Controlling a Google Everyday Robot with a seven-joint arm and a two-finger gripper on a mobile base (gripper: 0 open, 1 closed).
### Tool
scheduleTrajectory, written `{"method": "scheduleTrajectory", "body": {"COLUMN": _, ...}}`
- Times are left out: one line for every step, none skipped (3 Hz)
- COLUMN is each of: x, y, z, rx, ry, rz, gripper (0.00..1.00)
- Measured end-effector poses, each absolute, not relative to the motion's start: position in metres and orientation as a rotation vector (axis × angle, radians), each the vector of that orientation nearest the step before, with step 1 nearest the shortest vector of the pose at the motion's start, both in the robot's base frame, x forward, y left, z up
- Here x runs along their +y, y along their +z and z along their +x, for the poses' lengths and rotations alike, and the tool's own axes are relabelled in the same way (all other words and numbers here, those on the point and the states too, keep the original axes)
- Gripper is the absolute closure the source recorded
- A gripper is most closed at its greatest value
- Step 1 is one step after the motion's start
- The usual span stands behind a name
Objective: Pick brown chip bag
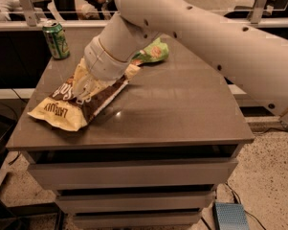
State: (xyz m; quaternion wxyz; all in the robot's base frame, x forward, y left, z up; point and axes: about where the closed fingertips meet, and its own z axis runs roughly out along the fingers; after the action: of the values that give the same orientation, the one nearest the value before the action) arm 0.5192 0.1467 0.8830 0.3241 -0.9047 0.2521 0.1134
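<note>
The brown chip bag [93, 104] lies on the left part of the table top [182, 109]. Its middle is dark brown with white script, and the cream-yellow near end [57, 115] reads "LATE JULY". My gripper [82, 94] is closed on the bag's middle, at the end of the thick white arm [205, 37] that reaches in from the upper right. The wrist hides the far part of the bag.
A smaller green snack bag [153, 51] lies behind the arm at the table's back. A green soda can [56, 40] stands at the back left corner. The table has drawers [134, 174] below. A railing and seated people are behind.
</note>
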Motion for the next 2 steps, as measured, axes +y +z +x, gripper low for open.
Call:
{"method": "scheduleTrajectory", "body": {"x": 0.156, "y": 0.915, "z": 0.519, "rx": 0.644, "ry": 0.279, "rz": -2.35, "gripper": 1.0}}
{"method": "scheduleTrajectory", "body": {"x": 0.17, "y": 0.977, "z": 0.51, "rx": 0.589, "ry": 0.246, "rz": -2.314, "gripper": 1.0}}
